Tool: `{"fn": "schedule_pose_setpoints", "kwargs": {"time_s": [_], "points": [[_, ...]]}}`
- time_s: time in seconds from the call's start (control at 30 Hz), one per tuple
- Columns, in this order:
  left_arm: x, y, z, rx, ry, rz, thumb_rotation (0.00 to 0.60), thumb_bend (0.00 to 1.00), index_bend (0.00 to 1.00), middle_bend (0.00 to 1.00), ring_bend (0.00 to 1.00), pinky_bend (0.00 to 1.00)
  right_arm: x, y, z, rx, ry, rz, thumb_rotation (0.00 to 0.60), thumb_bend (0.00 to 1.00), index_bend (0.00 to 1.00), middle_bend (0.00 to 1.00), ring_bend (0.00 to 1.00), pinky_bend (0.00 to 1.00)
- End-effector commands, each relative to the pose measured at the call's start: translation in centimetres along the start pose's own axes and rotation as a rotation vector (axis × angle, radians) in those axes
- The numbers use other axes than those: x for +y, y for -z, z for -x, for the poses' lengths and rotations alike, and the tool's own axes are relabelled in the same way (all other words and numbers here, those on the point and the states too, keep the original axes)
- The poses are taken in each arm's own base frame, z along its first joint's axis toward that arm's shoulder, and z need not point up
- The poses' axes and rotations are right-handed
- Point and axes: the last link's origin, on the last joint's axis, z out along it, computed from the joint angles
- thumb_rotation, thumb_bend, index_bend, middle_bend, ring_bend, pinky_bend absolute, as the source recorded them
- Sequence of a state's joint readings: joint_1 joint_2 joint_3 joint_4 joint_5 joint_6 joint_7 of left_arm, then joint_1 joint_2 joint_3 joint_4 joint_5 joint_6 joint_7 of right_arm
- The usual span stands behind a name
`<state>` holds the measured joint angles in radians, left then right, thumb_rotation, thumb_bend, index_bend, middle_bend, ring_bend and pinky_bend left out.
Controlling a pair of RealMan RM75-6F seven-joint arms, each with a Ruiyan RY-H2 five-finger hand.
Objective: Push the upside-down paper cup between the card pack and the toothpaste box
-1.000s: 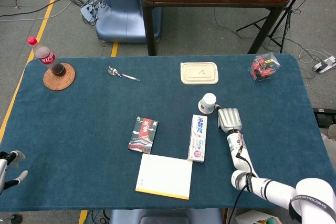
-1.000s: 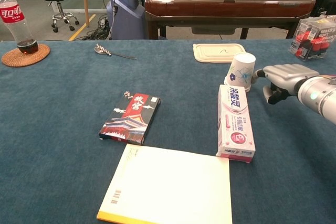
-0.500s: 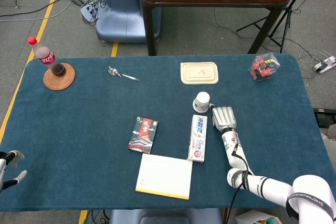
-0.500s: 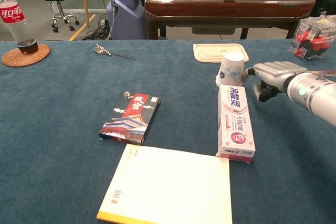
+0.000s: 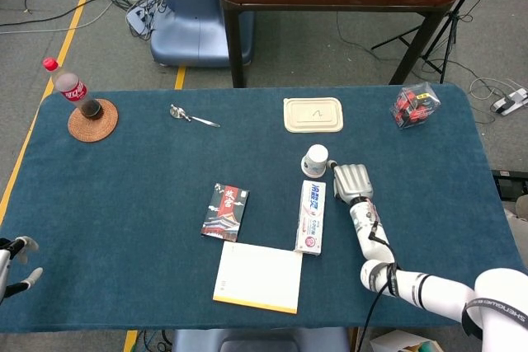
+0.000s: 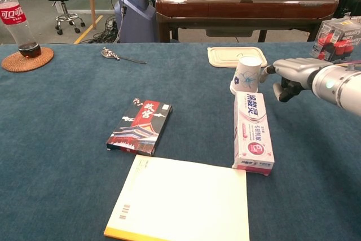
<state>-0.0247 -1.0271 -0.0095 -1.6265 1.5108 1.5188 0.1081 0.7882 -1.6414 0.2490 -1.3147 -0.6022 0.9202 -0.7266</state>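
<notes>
At the left edge of the head view the left hand (image 5: 16,260) is held well above the table (image 5: 132,204), well apart from everything; its fingers look spread and it holds nothing. On the table, the card pack (image 5: 225,212) lies flat, left of the middle. The gap to its right is bare cloth, and this gap is where the cup must go. Right of the gap lies the toothpaste box (image 5: 311,216), long side running near to far. The cup (image 5: 315,160) stands upside-down just beyond the far end of this box, touching it or almost, so it is not yet between the two things. Just right of the cup is the right hand (image 5: 352,182): its fingertips (image 6: 269,69) touch the side of the cup, the fingers lie together and curled in, and they grip nothing.

I judge the task as only begun. The cup must go more to the left, past the corner of the box, and then come nearer into the gap. The light cup could tip or catch on the box corner
</notes>
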Motion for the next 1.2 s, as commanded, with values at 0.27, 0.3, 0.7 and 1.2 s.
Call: {"fn": "schedule_pose_setpoints", "kwargs": {"time_s": [0.27, 0.3, 0.7, 1.2], "points": [[0.0, 0.0, 0.0, 0.000, 0.002, -0.002, 0.600, 0.21, 0.48, 0.58, 0.45, 0.60, -0.9, -0.3, -0.3, -0.007, -0.004, -0.013, 0.600, 1.00, 0.23, 1.00, 1.00, 1.00], [0.0, 0.0, 0.0, 0.000, 0.003, -0.002, 0.600, 0.21, 0.48, 0.58, 0.45, 0.60, -1.0, -0.3, -0.3, -0.006, -0.005, -0.015, 0.600, 1.00, 0.23, 1.00, 1.00, 1.00], [-0.1, 0.1, -0.1, 0.003, 0.004, -0.003, 0.600, 0.21, 0.48, 0.58, 0.45, 0.60, -2.2, -0.5, -0.2, -0.015, -0.010, -0.040, 0.600, 1.00, 0.23, 1.00, 1.00, 1.00], [-0.1, 0.1, -0.1, 0.004, 0.005, -0.003, 0.600, 0.21, 0.48, 0.58, 0.45, 0.60, -3.0, -0.4, -0.8, -0.021, -0.034, -0.059, 0.600, 1.00, 0.23, 1.00, 1.00, 1.00]]}}
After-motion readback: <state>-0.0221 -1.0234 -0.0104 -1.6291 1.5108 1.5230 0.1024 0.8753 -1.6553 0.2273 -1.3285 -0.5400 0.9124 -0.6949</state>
